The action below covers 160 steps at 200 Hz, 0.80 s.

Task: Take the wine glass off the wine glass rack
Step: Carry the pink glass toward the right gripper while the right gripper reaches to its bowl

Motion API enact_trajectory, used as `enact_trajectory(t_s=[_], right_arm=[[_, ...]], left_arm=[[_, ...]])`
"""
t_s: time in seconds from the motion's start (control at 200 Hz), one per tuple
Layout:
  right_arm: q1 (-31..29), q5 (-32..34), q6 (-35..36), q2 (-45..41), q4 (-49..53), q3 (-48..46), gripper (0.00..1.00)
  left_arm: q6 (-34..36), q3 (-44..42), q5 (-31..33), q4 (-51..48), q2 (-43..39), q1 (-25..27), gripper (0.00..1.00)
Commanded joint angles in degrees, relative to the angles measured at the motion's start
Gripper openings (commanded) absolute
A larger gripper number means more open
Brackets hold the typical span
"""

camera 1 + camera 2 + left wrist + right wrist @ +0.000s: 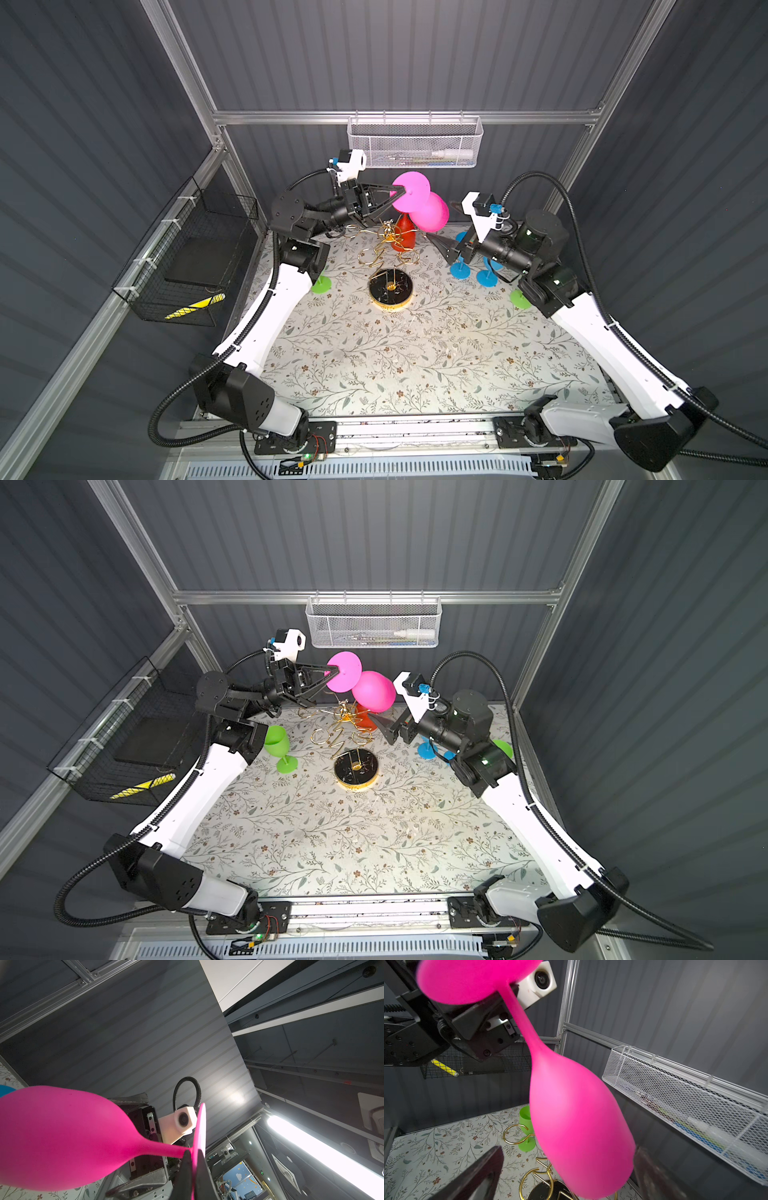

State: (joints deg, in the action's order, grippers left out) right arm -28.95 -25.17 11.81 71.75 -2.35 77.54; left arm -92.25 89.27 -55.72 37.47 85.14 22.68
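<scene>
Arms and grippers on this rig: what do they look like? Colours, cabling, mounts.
Left arm and right arm: white shells, black joints, with black corrugated conduit running alongside. Left gripper and right gripper: black triangular fingers, and behind each a white camera mount with a blue plug.

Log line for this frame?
left gripper: shut on pink wine glass stem | right gripper: open, bowl between jaws | glass: inverted, above wine glass rack

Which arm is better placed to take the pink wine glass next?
Probably right: the right end effector is open, with the pink wine glass hanging between its fingers. The left end effector is shut on its stem by the foot, above the wine glass rack.
</scene>
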Motion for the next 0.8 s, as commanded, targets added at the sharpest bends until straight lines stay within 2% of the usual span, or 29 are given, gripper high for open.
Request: enact_trajectory(t_s=[0.0, 0.465, 0.635, 0.795], right_arm=[[-0.3, -1.0, 0.7, 1.5, -1.7, 2.9, 0.99], [-1.9, 0.9, 0.8, 7.7, -1.3, 7.7, 0.99], [-2.7, 1.4, 1.4, 8.8, 0.3, 8.9, 0.94], [-3.2, 2.5, 1.6, 8.1, 1.0, 8.0, 0.83]], left_arm=[[-0.7, 0.0, -0.3, 3.1, -0.3, 0.7, 0.0], [-2.4, -1.1, -0.2, 4.6, -0.6, 1.3, 0.0], [-4.0, -2.1, 0.4, 7.0, -0.6, 1.5, 0.0], [-4.5, -1.4, 0.5, 7.5, -0.4, 1.5, 0.0]])
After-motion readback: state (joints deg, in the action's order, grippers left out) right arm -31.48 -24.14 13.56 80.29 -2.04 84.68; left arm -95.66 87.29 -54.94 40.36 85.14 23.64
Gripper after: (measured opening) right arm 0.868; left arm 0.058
